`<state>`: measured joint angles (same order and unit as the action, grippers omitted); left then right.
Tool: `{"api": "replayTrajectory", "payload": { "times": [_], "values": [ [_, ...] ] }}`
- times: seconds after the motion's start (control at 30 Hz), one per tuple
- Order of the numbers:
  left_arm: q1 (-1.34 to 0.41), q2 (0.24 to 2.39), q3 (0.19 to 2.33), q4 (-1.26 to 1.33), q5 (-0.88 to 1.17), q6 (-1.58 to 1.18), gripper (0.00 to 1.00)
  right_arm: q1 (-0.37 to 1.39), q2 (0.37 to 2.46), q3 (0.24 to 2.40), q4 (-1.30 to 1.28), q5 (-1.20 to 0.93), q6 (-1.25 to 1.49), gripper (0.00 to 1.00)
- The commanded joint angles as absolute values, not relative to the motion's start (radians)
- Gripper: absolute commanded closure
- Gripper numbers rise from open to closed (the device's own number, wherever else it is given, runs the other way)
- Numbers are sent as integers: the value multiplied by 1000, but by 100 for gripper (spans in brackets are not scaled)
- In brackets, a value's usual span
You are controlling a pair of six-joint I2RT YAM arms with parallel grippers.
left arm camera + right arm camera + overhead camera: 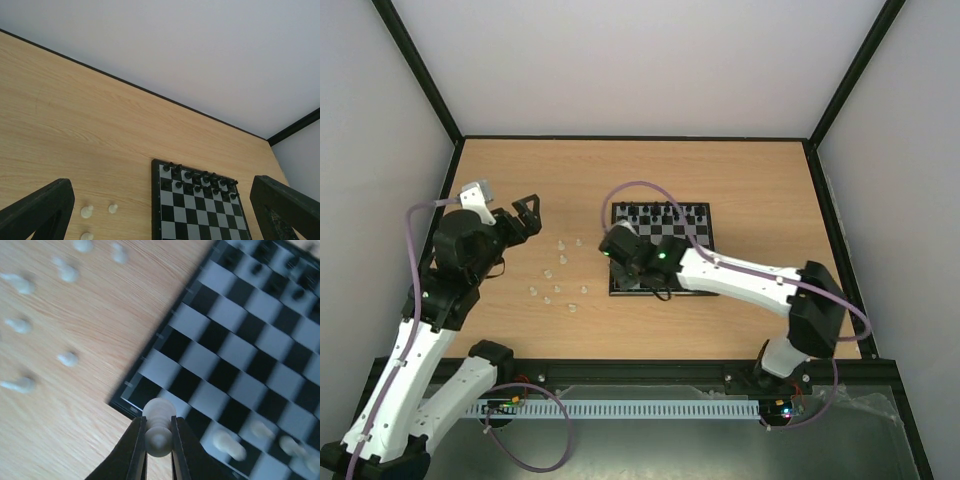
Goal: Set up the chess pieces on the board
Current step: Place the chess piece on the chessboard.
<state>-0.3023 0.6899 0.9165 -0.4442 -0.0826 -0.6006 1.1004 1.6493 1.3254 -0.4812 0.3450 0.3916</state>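
The board (pixel 692 234) lies at mid-table, with black chessmen (pixel 665 214) on its two far rows. My right gripper (pixel 620 262) hangs over the board's near-left corner, shut on a white chess piece (pixel 159 432) that is pinched between its fingertips (pixel 135 450). A few white pieces (pixel 227 444) stand on the board's (pixel 235 345) near row. Several more chess pieces (pixel 557 290) lie scattered on the wood to the left of the board. My left gripper (pixel 525 215) is raised beyond them, open and with nothing in it, looking towards the board (pixel 200 212).
A black frame and grey walls (pixel 640 60) close in the wooden table (pixel 740 170) at the back and sides. The right arm (pixel 750 280) stretches across the board's right edge. Three loose white pieces (pixel 87 211) show near my left gripper's (pixel 162 215) left finger (pixel 40 210).
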Motion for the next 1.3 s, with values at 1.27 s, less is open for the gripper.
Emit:
{"api": "replayTrajectory", "payload": {
  "times": [1.27],
  "values": [
    [-295,746,848,-352,-30,-599,0,820,1490,856,-401,185,500,90]
  ]
}}
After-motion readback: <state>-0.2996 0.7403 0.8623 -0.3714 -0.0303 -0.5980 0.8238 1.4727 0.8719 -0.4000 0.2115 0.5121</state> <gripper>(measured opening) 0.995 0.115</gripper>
